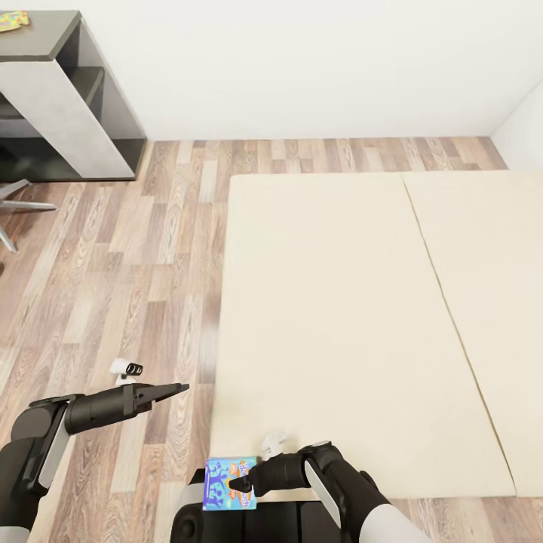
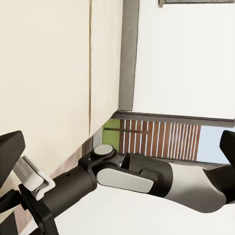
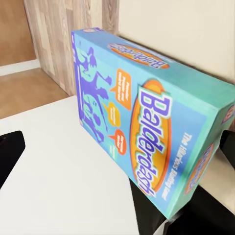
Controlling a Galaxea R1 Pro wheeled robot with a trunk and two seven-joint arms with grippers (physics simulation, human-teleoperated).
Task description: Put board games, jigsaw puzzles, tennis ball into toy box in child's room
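So the right gripper (image 1: 243, 483) is sitting pulled in close to the robot's own trunk, and it's clamped on the blue board game (image 1: 230, 484), the Balderdash box, which the right wrist view is showing held by one end with most of its length sticking out past the fingers. That's the bit worth worrying about: with a grip that far off to one end, the box is probably going to want to pivot or slide out if the arm swings fast or the base jerks on the drive over. The left gripper (image 1: 179, 389) is hanging out over the wood floor (image 1: 113, 286) just off the bed's near left corner, carrying nothing, its fingers spread wide open. The bed (image 1: 339, 317) is stretching away with a bare mattress, no other game showing on the part in frame. Far off at the back left, the table (image 1: 45, 34) is standing against the wall with a jigsaw puzzle (image 1: 13, 22) lying at the far left edge of its dark top; clipping the desk chair legs (image 1: 19, 204) beside it on approach could be another snag.
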